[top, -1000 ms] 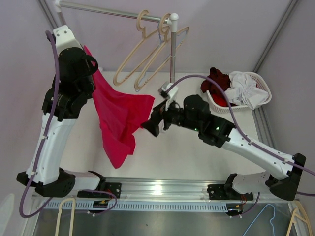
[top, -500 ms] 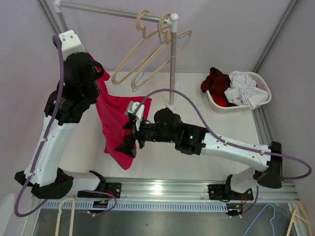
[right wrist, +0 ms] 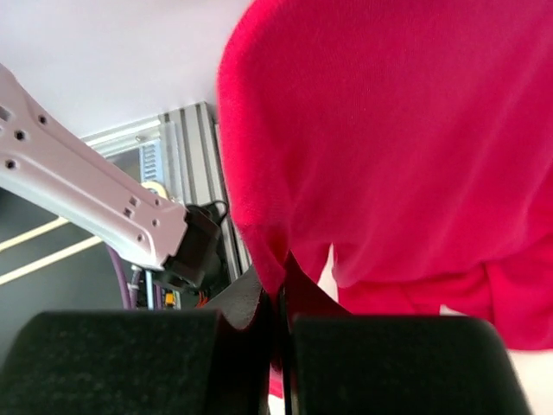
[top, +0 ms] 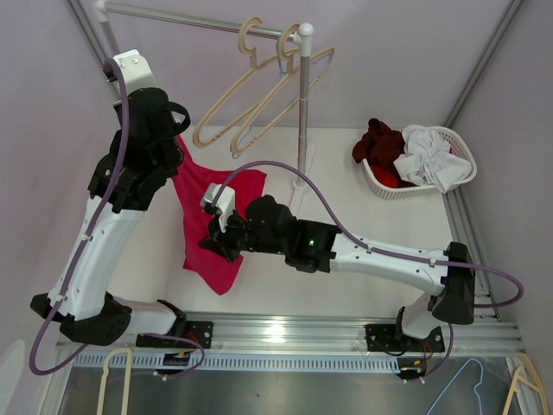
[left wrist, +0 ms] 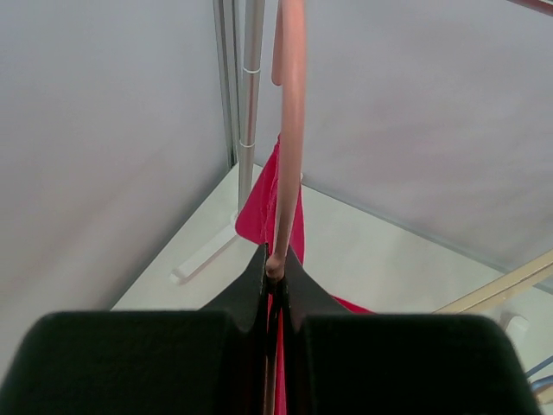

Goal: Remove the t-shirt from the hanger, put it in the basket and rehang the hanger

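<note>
A red t-shirt (top: 192, 194) hangs from a pale pink hanger (left wrist: 290, 130) at the left of the table. My left gripper (left wrist: 276, 270) is shut on the hanger's thin rod, with red cloth (left wrist: 259, 207) draped just below it. In the top view the left gripper (top: 175, 137) sits at the shirt's upper end, and the hanger itself is hidden there. My right gripper (top: 210, 244) reaches across to the shirt's lower left part. The right gripper (right wrist: 281, 278) is shut on a fold of the red cloth (right wrist: 389, 130).
A metal rack, with its rail (top: 199, 19) and post (top: 301, 112), carries empty beige hangers (top: 251, 95) at the back. A white basket (top: 462, 151) at the right holds dark red and white clothes. More hangers (top: 117, 380) lie below the front rail.
The right arm swung left from mid-table to the shirt's lower part, and its jaws went from open to shut on the cloth. The left gripper stayed almost in place with the hanger.
</note>
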